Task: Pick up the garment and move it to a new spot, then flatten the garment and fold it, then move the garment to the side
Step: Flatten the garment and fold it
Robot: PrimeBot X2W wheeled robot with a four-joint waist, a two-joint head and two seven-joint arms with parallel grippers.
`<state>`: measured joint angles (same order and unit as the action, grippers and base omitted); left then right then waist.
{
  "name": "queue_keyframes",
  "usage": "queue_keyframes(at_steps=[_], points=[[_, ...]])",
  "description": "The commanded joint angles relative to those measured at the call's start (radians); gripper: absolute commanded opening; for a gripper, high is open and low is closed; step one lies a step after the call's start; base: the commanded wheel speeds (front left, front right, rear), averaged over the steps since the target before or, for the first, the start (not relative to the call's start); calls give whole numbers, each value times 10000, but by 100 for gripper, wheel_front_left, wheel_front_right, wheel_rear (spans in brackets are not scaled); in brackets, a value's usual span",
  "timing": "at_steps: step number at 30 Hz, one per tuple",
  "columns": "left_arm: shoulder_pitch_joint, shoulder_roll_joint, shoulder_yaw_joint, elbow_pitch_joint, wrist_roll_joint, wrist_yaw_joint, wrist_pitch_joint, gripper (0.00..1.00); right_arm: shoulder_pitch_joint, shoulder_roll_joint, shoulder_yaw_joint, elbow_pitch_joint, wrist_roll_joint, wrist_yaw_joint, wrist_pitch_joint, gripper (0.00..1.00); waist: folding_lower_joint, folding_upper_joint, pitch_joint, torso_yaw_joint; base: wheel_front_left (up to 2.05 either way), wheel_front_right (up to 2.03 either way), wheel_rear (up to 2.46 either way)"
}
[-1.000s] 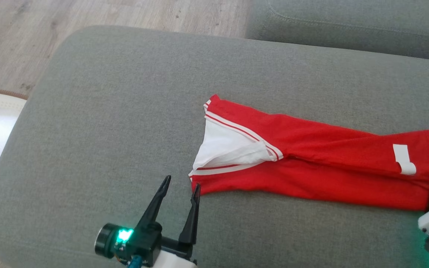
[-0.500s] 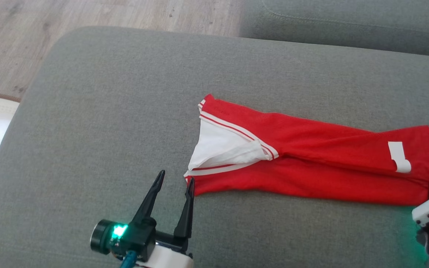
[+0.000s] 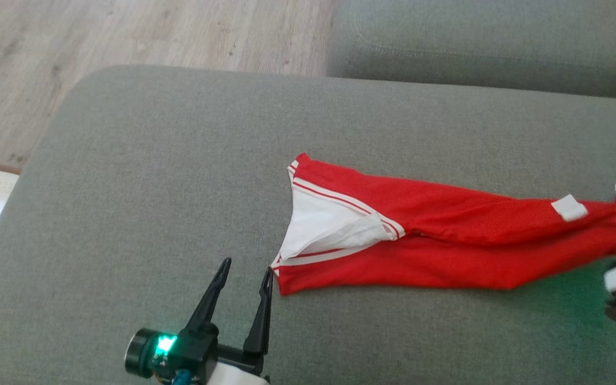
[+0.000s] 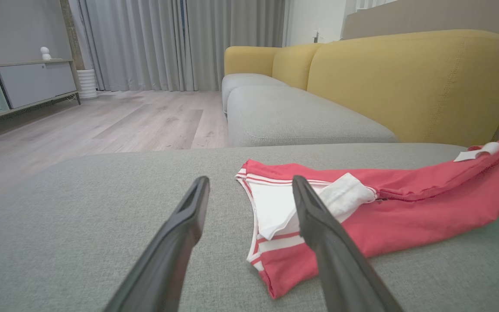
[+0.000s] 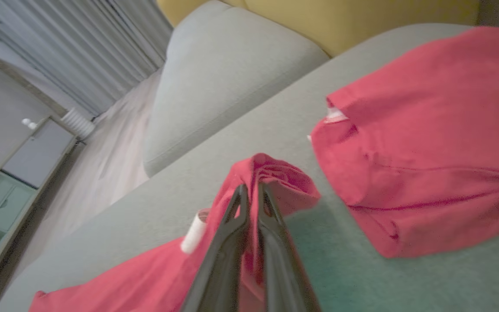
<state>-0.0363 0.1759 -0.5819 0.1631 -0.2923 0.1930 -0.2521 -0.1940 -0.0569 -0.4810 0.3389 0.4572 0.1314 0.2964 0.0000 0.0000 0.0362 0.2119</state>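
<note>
Nearest, lower left in head view: left claw [image 3: 246, 266], fingers apart, nothing between them, low over the grey seat cushion [image 3: 153, 187]. Its right-hand finger tip sits just beside the near left corner of the red garment [image 3: 447, 251]; whether they touch, cannot tell.

Lower right: right claw [image 5: 252, 186], fingers together, clamped on a bunched fold at the garment's right end. That end hangs clear of the cushion; the rest lies flat, stretched left to right across the cushion's middle.

Garment's left end: white striped trim and a white inner panel [image 3: 324, 227]. White tag [image 3: 569, 207] near the pinched end.

Just past the right claw: a second red garment [image 5: 427, 143], flat on the same cushion.

Beyond: another grey cushion [image 3: 474, 48], wooden floor [image 3: 126, 32], yellow sofa back [image 4: 405, 78], grey curtains [image 4: 167, 43].
</note>
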Motion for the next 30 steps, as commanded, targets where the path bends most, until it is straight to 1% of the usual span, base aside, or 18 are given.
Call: queue_keyframes(at_steps=[1, 4, 8, 11, 20, 24, 30], points=[[-223, -51, 384, -234, 105, -27, -97, 100, -274, -163, 496, -590, 149, -7, 30, 0, 0, 0, -118, 1, 0, 0, 0], [-128, -90, 426, -166, 105, -82, -97, 100, -334, -57, 1339, -1182, 445, -7, 101, 0, 0, 0, -330, 64, 0, 0, 0], [35, -109, 531, -153, 57, -102, -97, 100, -710, 30, 2471, -1354, 666, -7, 192, 0, 0, 0, -511, 261, 0, 0, 0], [30, -95, 528, -143, 84, -172, -97, 100, -1228, 54, 3378, -1067, 800, -7, 181, 0, 0, 0, -530, 502, 0, 0, 0], [-28, -197, 471, -22, 125, -284, -97, 100, -2489, 64, 6343, 371, 1905, -7, -276, 0, 0, 0, -494, 1413, 0, 0, 0], [-5, -253, 499, -14, 111, -310, -97, 100, -2569, 65, 7485, 728, 2262, -7, -327, 0, 0, 0, -402, 1748, 0, 0, 0], [11, -339, 584, -15, 135, -365, -97, 100, -2308, 65, 8949, 1212, 2583, -7, -444, 0, 0, 0, -253, 1984, 0, 0, 0]])
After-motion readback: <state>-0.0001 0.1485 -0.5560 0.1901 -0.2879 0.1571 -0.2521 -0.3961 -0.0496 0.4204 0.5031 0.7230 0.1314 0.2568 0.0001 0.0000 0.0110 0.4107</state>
